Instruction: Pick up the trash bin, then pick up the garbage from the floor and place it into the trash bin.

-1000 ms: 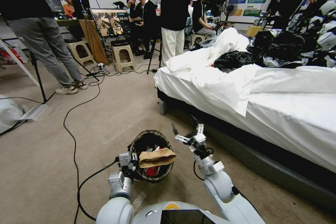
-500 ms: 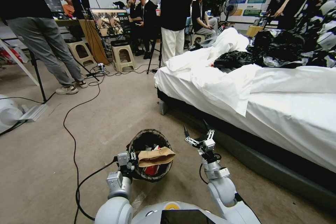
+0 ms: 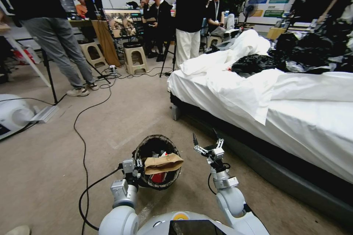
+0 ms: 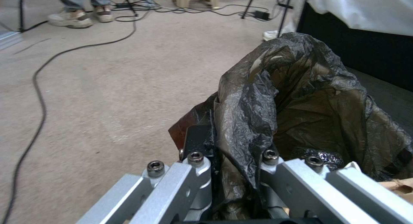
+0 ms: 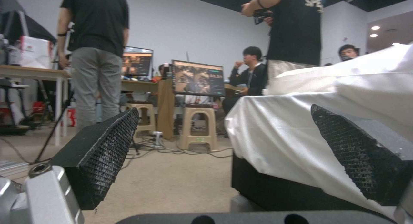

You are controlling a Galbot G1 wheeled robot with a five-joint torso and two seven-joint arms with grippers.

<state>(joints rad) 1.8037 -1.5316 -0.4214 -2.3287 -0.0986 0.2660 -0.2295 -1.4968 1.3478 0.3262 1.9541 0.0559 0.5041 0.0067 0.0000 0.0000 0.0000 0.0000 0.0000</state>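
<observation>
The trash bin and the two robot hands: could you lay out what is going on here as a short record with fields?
Trash bin: round, lined with a crinkled black bag, held up in front of the robot
Contents: brown paper bag lying across the opening, red packet beneath it
Left gripper: shut on the bin's rim and bag
Right gripper: open, empty, raised beside the bin, toward the bed
Bed: white sheets, on the robot's right
Floor: beige carpet crossed by a black cable
</observation>
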